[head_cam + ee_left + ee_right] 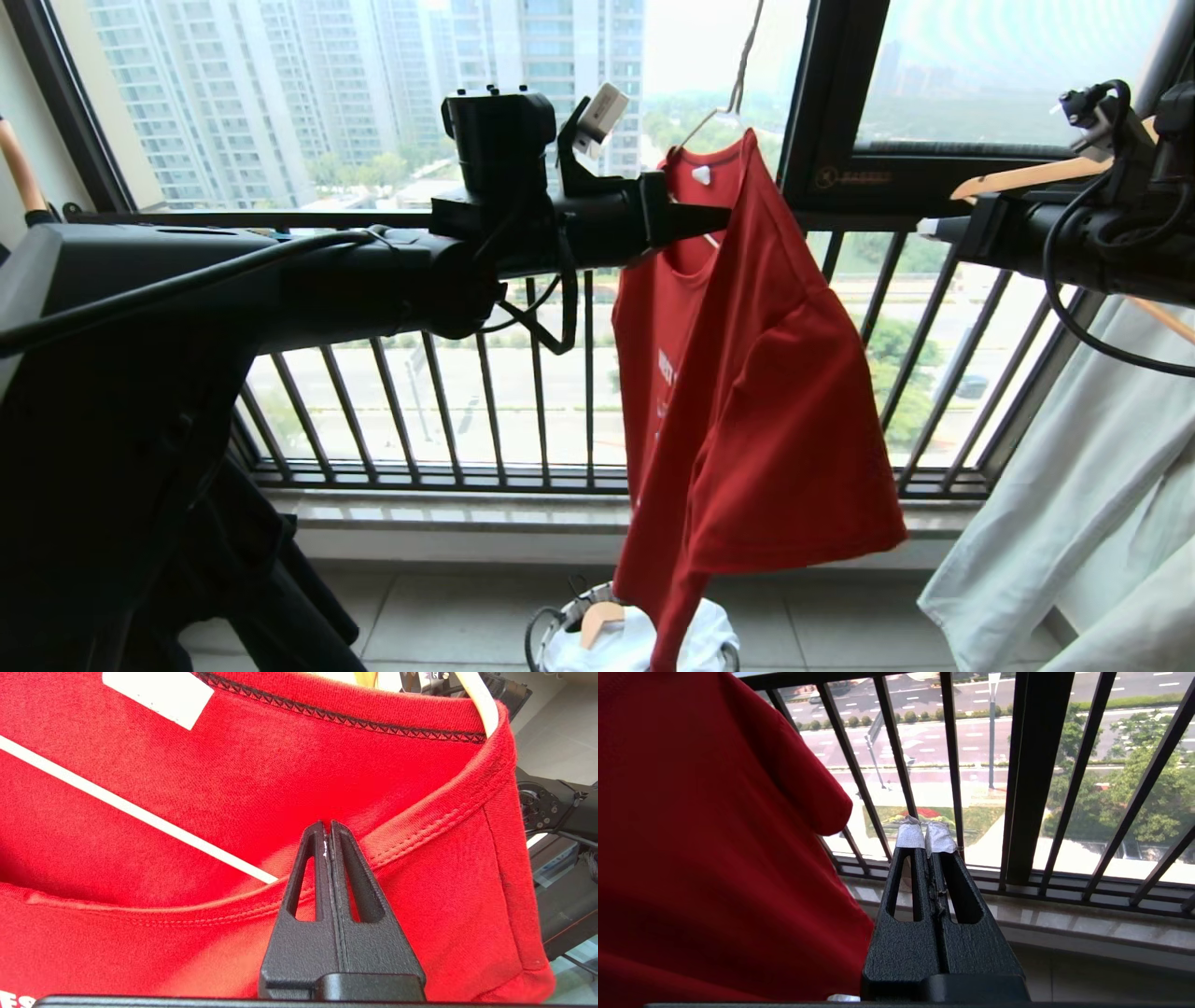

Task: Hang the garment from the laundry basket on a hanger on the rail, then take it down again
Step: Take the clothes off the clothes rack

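I see the red T-shirt hanging folded and bunched on the white wire hanger before the balcony railing, its hem hanging in front of the laundry basket on the floor beyond. My left gripper, jaws together, points into the collar; whether it pinches fabric I cannot tell. My right gripper, jaws together and empty, sits beside the sleeve. The lettering is mostly hidden.

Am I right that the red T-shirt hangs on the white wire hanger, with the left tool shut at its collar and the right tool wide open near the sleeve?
Not quite. The right tool is shut, its taped tips pressed together, as the right wrist view shows. The rest holds: the red T-shirt hangs on the white wire hanger, and the left tool is shut at the collar.
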